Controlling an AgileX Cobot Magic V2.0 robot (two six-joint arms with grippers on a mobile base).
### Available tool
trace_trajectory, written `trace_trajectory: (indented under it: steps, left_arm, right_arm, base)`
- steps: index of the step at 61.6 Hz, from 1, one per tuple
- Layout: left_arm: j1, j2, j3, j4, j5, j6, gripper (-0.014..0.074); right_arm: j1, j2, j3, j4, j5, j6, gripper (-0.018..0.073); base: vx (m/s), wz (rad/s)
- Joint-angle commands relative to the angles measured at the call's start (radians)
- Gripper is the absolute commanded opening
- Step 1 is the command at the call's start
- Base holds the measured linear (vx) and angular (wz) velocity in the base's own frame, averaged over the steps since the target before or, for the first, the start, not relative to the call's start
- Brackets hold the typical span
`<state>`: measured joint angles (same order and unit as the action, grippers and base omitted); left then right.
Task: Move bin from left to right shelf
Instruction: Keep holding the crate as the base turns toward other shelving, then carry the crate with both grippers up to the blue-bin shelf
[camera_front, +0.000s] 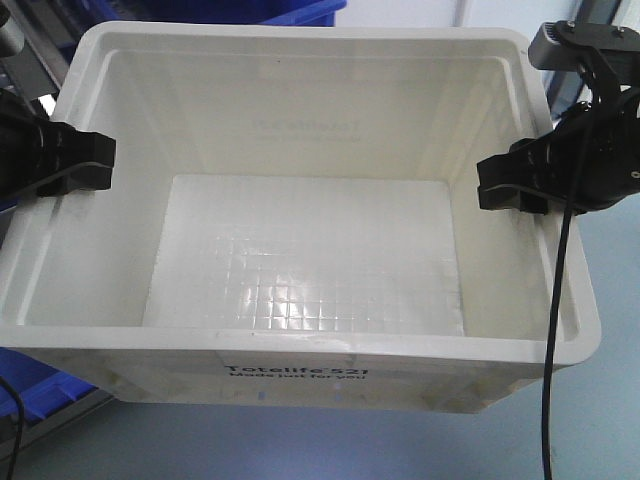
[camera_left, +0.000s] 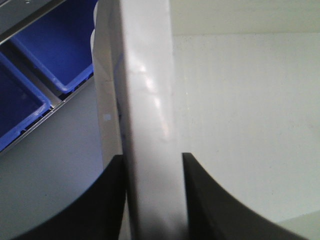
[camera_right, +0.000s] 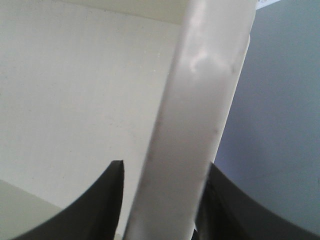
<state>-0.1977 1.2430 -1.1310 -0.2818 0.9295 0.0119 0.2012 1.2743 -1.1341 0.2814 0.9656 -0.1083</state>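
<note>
Exterior front-facing view is filled almost edge to edge by the white plastic tote (camera_front: 300, 110), open side up, its gridded floor at the centre. Grey ground shows past its corners at 5 and 7 o'clock. Whether its base rests on anything cannot be told.

A blue plastic bin (camera_front: 290, 10) peeks over the far rim at 12 o'clock, and a second blue bin (camera_front: 30, 385) sits under the tote's near corner at 8 o'clock. In the left wrist view two more blue bins (camera_left: 60, 55) lie at 10 o'clock, outside the tote wall.

The left gripper (camera_front: 100, 162) sits at 9 o'clock, clenched over the tote's left rim. Its wrist view shows the left gripper (camera_left: 152, 160) with one black finger on each side of the thick white rim, both pressed against it.

The right gripper (camera_front: 495, 190) sits at 3 o'clock, grasping the opposite rim. From its own camera the right gripper (camera_right: 165, 165) straddles the rim, the outer finger touching it and the inner one just beside it.

A black cable (camera_front: 555, 300) hangs from the right gripper toward 5 o'clock, across the tote's corner.

At 6 o'clock the near outer wall carries the black print (camera_front: 295, 372) "Totelife 521 Made just for you".
</note>
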Motion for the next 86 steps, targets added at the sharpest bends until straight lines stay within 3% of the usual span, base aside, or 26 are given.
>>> trace_trajectory:
  steps: [1, 86]
  left_arm:
    - [-0.005, -0.044, -0.035, -0.042, -0.093, 0.046, -0.0008]
    - [-0.005, -0.044, -0.035, -0.042, -0.093, 0.046, -0.0008]
  right_arm:
    - [-0.005, -0.034, -0.034, -0.005, -0.054, -0.018, -0.0004]
    - [-0.005, -0.034, -0.034, -0.005, -0.052, -0.018, -0.0004]
  base:
    - [0.05, 0.51]
    - [0.08, 0.38]
